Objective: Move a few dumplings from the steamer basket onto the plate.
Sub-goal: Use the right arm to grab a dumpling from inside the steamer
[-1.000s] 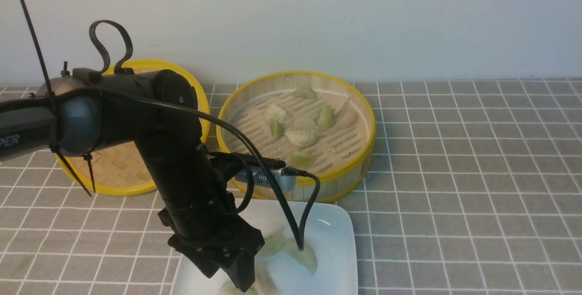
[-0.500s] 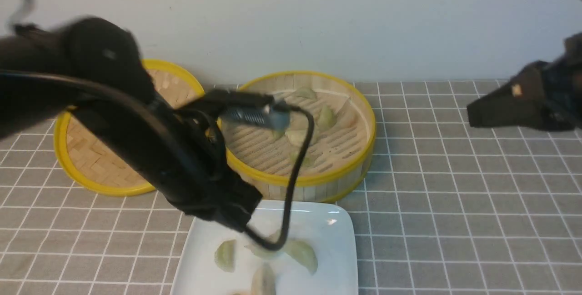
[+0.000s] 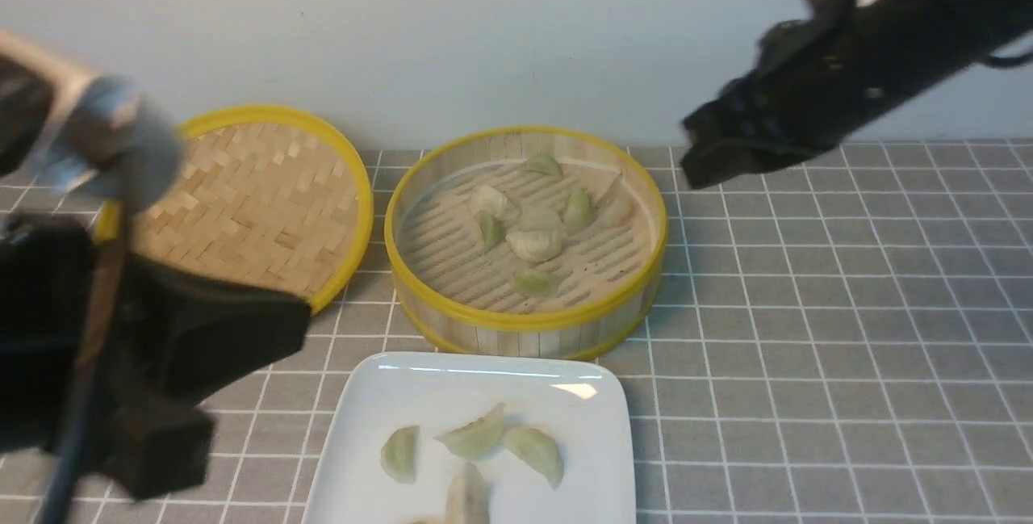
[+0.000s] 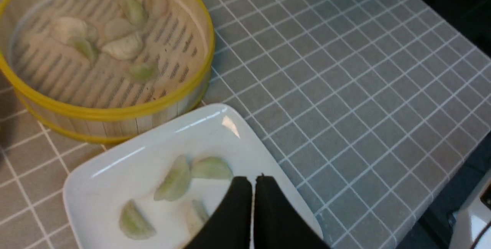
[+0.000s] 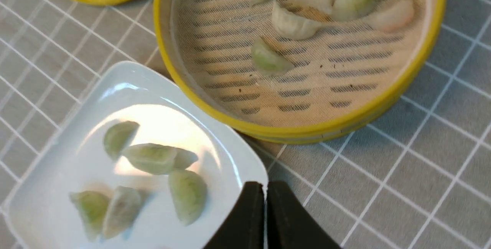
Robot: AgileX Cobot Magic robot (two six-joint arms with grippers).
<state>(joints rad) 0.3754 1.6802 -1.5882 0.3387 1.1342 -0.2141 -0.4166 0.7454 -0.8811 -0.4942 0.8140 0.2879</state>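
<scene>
The steamer basket (image 3: pixel 524 320) stands mid-table with several pale green and off-white dumplings (image 3: pixel 534 245) on its slatted floor. In front of it the white plate (image 3: pixel 420 387) carries several more dumplings (image 3: pixel 476 437). My left gripper (image 3: pixel 294 318) hangs blurred at the lower left, left of the plate; in the left wrist view its fingertips (image 4: pixel 252 182) are shut and empty over the plate's (image 4: pixel 126 164) edge. My right gripper (image 3: pixel 696 169) is raised at the upper right, right of the basket, and shut (image 5: pixel 265 187) with nothing in it.
A shallow woven bamboo lid (image 3: pixel 250 201) with a yellow rim leans at the back left, close beside the basket. A grey tiled cloth (image 3: pixel 847 330) covers the table, and a pale wall stands right behind the basket and lid.
My left gripper lifted off the plate, shut and drew back to the lower left. The right arm came in from the right edge and lowered toward the basket.
</scene>
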